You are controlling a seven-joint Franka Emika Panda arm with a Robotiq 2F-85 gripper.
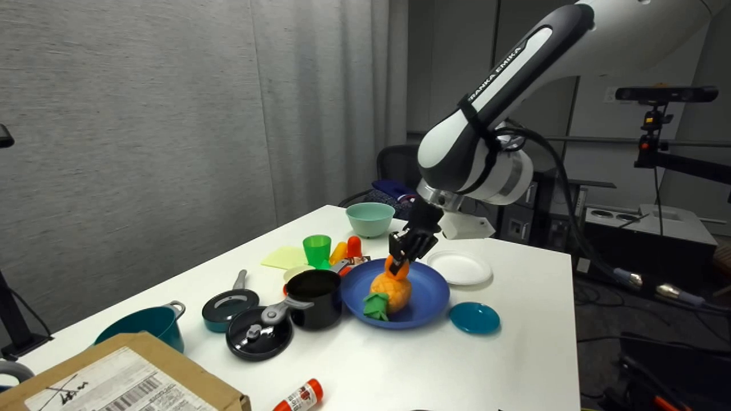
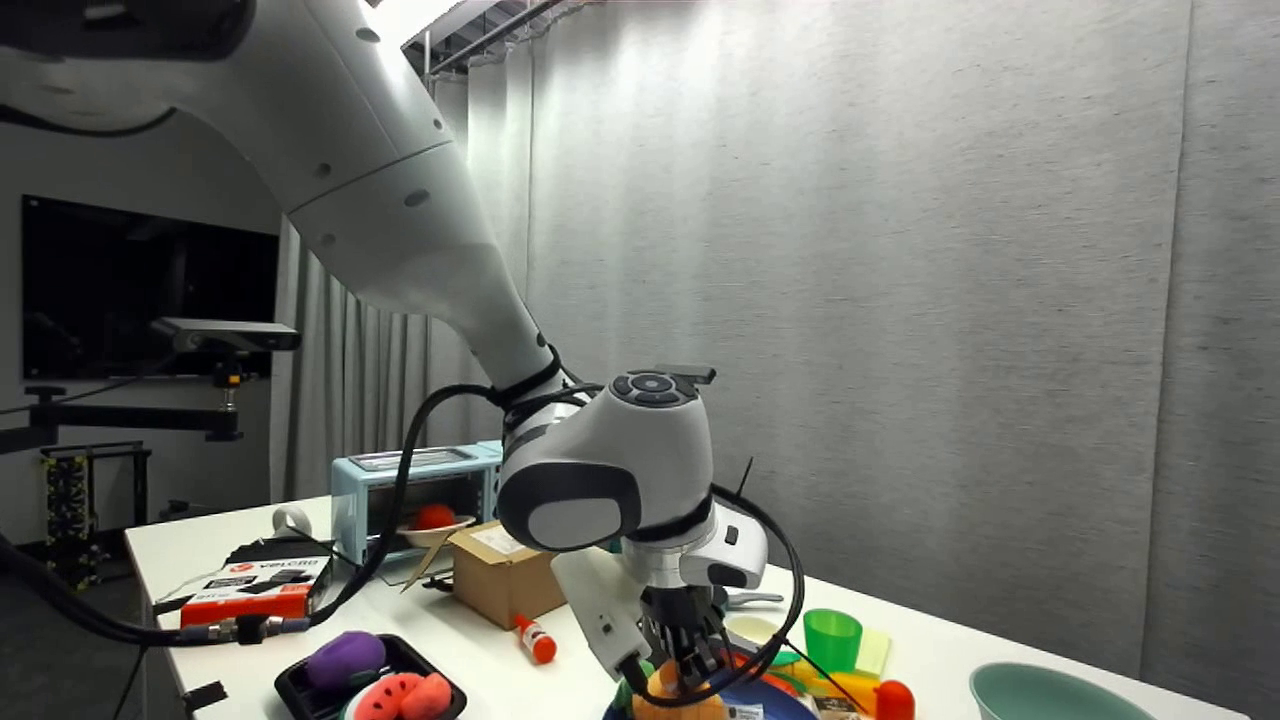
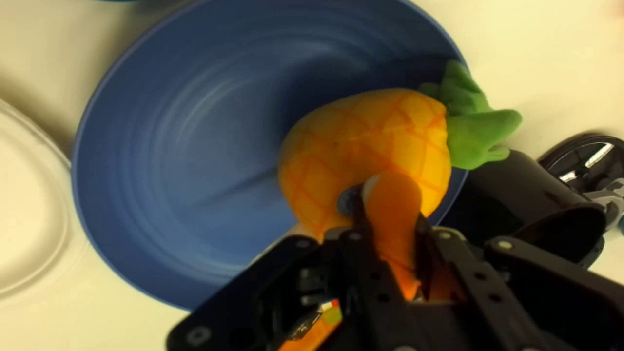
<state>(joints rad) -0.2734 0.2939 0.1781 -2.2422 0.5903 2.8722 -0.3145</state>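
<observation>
Pinched orange piece (image 3: 394, 197) above a plush pineapple (image 3: 360, 151)

The pincer (image 3: 391, 223) has its fingers (image 3: 363, 265) pressed against both sides of the orange piece, which is over the pineapple's body; whether the two touch, I cannot tell. The pineapple lies on its side in a blue plate (image 3: 161, 136), its green leaves (image 3: 480, 134) reaching over the rim near a black pot (image 1: 320, 311). On the plate's opposite side a white plate (image 1: 458, 267) lies on the bench (image 1: 525, 365).

My worry is the grip: the piece looks rounded, so it could swivel or slip if held off centre. Pressing it downward could roll the soft pineapple, and with its leaves overhanging the rim, it might tip out against the pot. The cable (image 2: 798, 585) looping low by the pineapple could snag if the arm (image 2: 430, 230) swings sideways.

Only the wrist view shows the piece's pale end and a finger along each side. It catches just a sliver of the teal dish (image 1: 475, 318), which an exterior view shows whole. A black tray (image 2: 408, 657) with a purple eggplant (image 2: 345, 658), and a light-blue toaster oven (image 2: 346, 512), appear in an exterior view yet not in the wrist view
</observation>
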